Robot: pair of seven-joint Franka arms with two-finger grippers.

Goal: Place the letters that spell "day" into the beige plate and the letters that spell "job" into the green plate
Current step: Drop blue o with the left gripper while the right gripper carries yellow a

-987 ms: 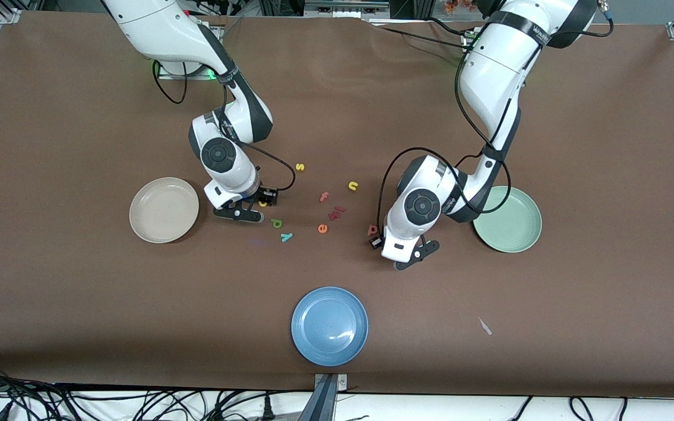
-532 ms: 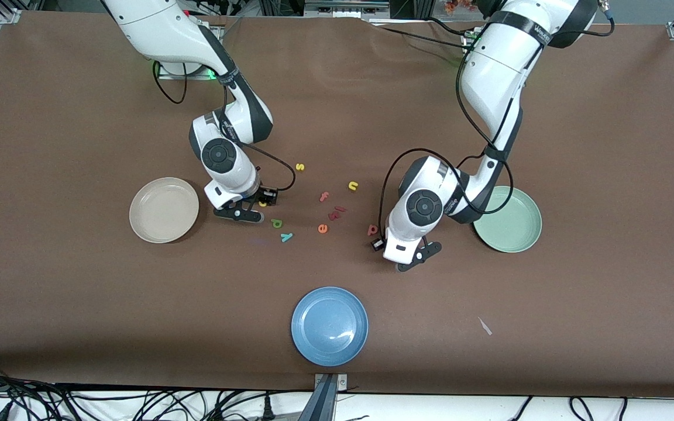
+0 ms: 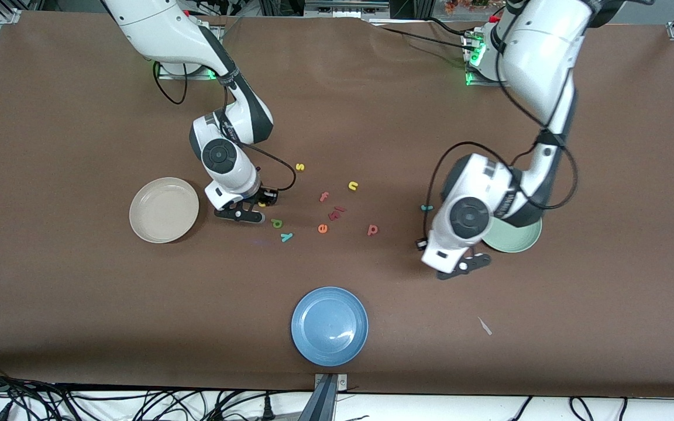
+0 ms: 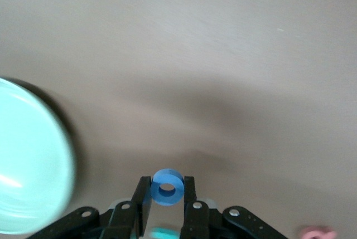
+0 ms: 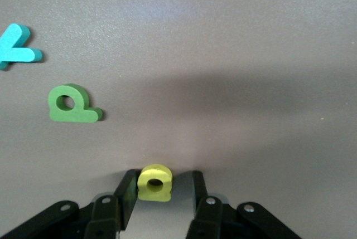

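Beige plate (image 3: 164,209): sits on the brown table (image 3: 79,292) toward the right arm's end, just beside the right arm's wrist.
Right gripper (image 5: 163,182): down at the table between the beige plate and the cluster of letters. Its fingers (image 5: 128,188) straddle the yellow a; one finger touches the letter, the other stands off it with a gap, so the letter is not clamped.
Yellow a (image 5: 155,182): flat on the table between the right gripper's fingers.
Green d (image 3: 277,223): on the table just beside the right gripper, nearer to the front camera than the yellow a.
Teal y (image 3: 286,237): on the table close to the green d, nearer to the camera again.
Other letters: yellow s (image 3: 299,166), salmon f (image 3: 324,196), orange e (image 3: 322,228) and yellow n (image 3: 353,186) lie loose mid-table.
Blue plate (image 3: 329,325): nearest the camera, mid-table.
Salmon b (image 3: 372,230): alone on the table between the orange e and the left arm's wrist.
Teal j (image 3: 426,207): on the table close beside the left arm's wrist.
Left gripper (image 4: 167,190): raised over bare table next to the green plate's rim, fingers pinched on the blue o.
Blue o (image 4: 167,186): held off the table in the left gripper.
Green plate (image 3: 518,240): toward the left arm's end, partly covered by the left arm.
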